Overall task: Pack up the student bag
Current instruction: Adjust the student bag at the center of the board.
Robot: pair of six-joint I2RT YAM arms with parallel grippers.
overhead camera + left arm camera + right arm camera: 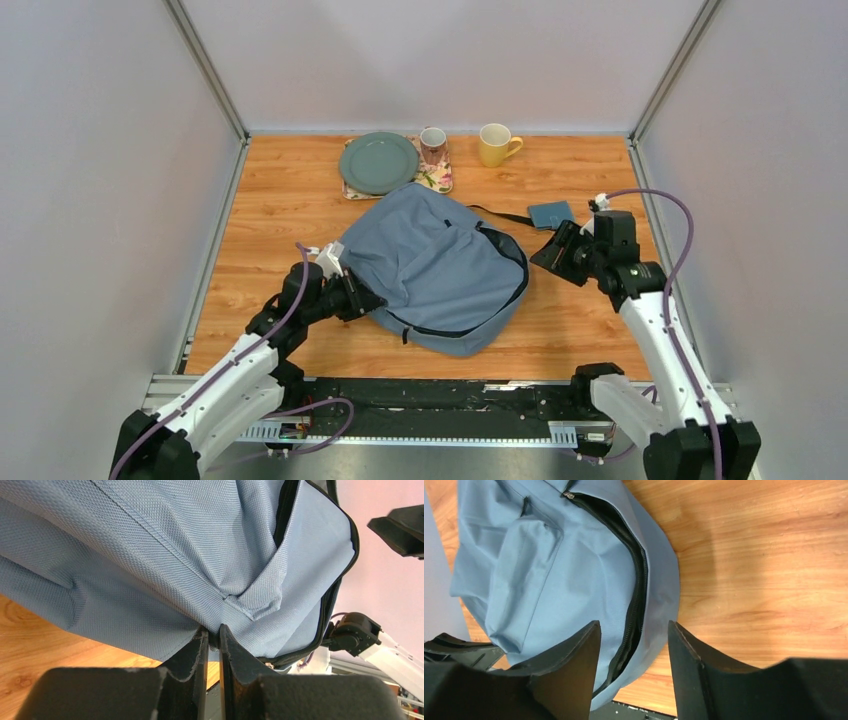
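**Student Bag: Condition, Position and Gripper State**

You will find the student bag lying flat at the centre of the worktop, between the two arms. It is a large, soft, grey-blue fabric backpack with black zipper trim. A black strap runs out from its far right side toward a small flat teal case. In the right wrist view the main zipper gapes along the bag's edge. The interior is dark, so you cannot tell what it holds.

The left gripper is nearly closed, pinching a fold of the bag's fabric at its near left edge. The right gripper has its jaws apart and holds nothing. It sits just beside the bag's right edge, pointed toward the open zipper.

At the far edge, a green plate and a patterned mug rest on a floral mat. A yellow mug stands to their right. You cannot see the contents of either mug.
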